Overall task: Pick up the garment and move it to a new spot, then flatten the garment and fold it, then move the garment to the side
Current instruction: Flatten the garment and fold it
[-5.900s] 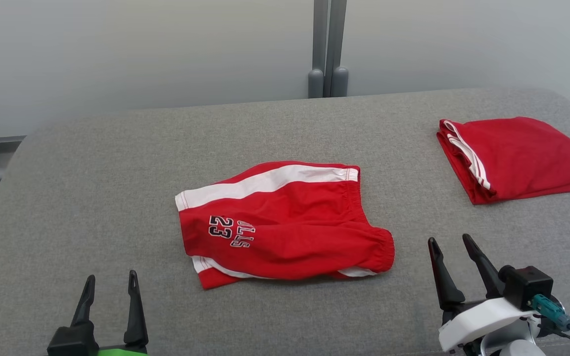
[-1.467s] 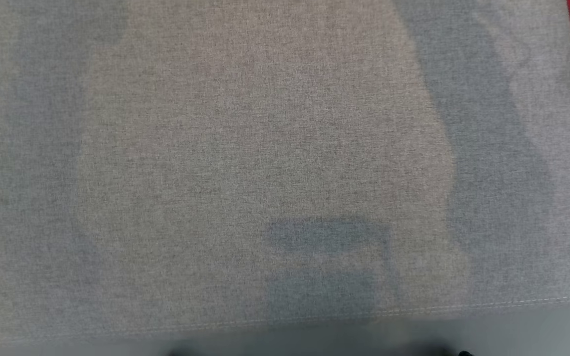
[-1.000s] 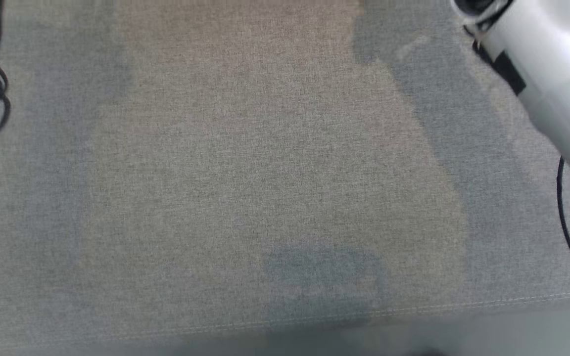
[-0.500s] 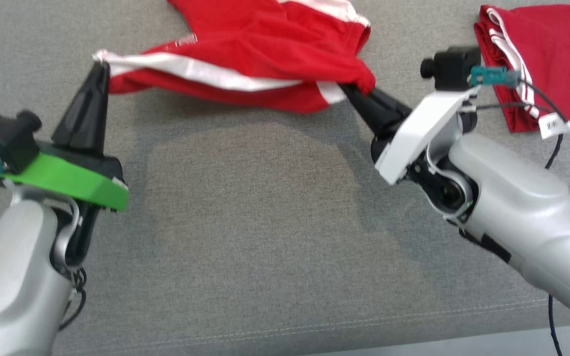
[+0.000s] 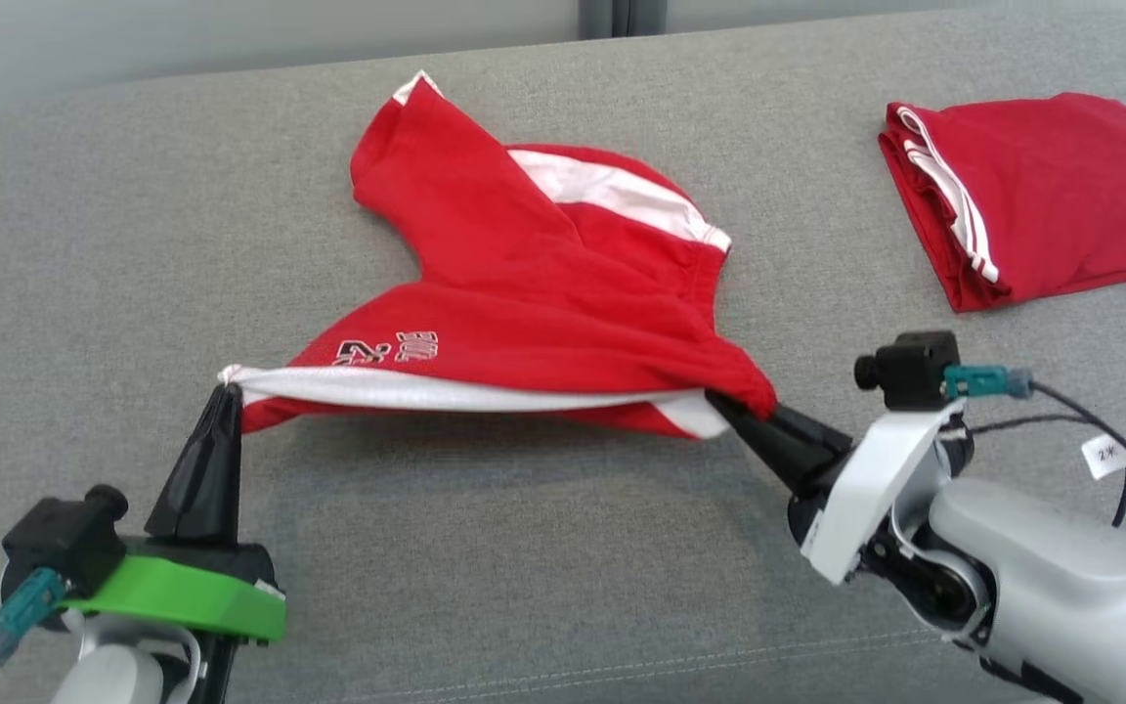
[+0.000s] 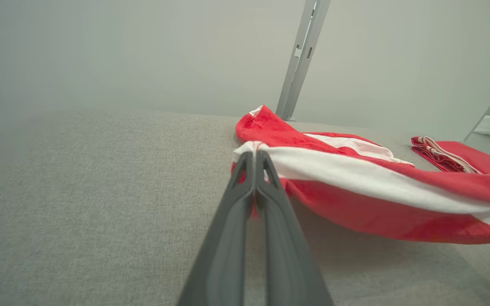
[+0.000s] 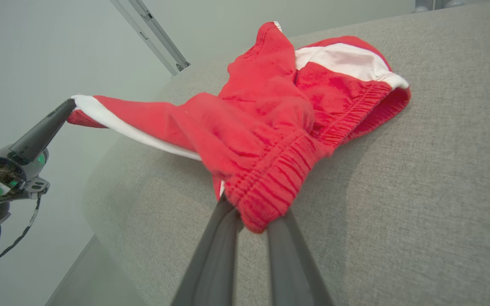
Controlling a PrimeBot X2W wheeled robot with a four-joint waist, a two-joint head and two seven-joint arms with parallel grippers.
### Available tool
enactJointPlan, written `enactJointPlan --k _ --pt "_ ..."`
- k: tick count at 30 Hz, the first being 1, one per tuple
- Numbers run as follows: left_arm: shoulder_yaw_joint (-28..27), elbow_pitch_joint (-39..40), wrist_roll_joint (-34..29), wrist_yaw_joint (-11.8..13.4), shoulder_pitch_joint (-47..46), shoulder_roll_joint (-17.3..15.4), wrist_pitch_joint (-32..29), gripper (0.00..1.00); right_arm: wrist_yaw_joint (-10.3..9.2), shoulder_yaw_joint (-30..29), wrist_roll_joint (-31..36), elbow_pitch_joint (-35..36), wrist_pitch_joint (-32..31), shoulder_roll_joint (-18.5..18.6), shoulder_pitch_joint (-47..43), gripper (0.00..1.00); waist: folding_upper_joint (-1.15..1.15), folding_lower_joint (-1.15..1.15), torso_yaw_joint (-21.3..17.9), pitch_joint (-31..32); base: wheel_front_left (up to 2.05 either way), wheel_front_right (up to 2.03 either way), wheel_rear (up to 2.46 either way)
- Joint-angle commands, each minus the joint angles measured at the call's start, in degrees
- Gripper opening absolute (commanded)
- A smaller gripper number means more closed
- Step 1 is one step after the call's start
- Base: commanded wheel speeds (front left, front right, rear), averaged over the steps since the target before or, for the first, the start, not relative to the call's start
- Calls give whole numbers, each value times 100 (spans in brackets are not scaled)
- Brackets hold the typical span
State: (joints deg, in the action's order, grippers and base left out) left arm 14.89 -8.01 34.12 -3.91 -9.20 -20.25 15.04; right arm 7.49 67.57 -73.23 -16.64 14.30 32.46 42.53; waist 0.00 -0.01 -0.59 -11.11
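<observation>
Flat mid-frame moments ago, the red basketball shorts (image 5: 543, 303) now stretch between left gripper (image 5: 228, 394) and right gripper (image 5: 722, 403), both clamped shut on them, so the move looks underway

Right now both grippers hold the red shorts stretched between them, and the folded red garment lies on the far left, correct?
No: the folded red garment lies on the far right, as the head view shows. The left gripper and right gripper do hold the red shorts stretched between them.
</observation>
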Motion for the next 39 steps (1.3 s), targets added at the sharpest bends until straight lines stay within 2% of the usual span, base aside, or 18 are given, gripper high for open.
enactJointPlan --k 1,4,9,12,19,26,33,39 --pt "-126 84 -110 68 242 76 13 0 -1 71 63 80 41 49 -247 0 0 1 45 177 0 0 0" --pt "-394 235 -207 165 647 250 13 0 -1 40 6 215 61 123 -588 0 0 1 88 278 0 0 0" --pt "-768 377 -298 99 1222 474 13 0 -1 77 67 408 71 175 -1057 0 0 1 129 388 0 0 0" --pt "-841 285 -530 95 1432 476 13 0 -1 148 121 464 0 110 -1237 0 0 1 122 420 0 0 0" --pt "-907 -56 -795 -24 1462 708 13 0 -1 164 401 199 -40 -179 -1379 0 0 1 116 461 0 0 0" --pt "-872 -7 -957 -181 1190 869 13 0 -1 -123 556 151 14 -234 -1305 0 0 1 122 444 0 0 0" --pt "-513 21 -1185 -312 327 649 5 0 -1 -592 691 6 -38 -396 -851 0 0 1 52 325 0 0 0" --pt "-46 40 -1172 -352 -1037 196 -300 0 -1 -904 812 -261 -418 -683 120 0 0 1 -68 -4 0 0 0"
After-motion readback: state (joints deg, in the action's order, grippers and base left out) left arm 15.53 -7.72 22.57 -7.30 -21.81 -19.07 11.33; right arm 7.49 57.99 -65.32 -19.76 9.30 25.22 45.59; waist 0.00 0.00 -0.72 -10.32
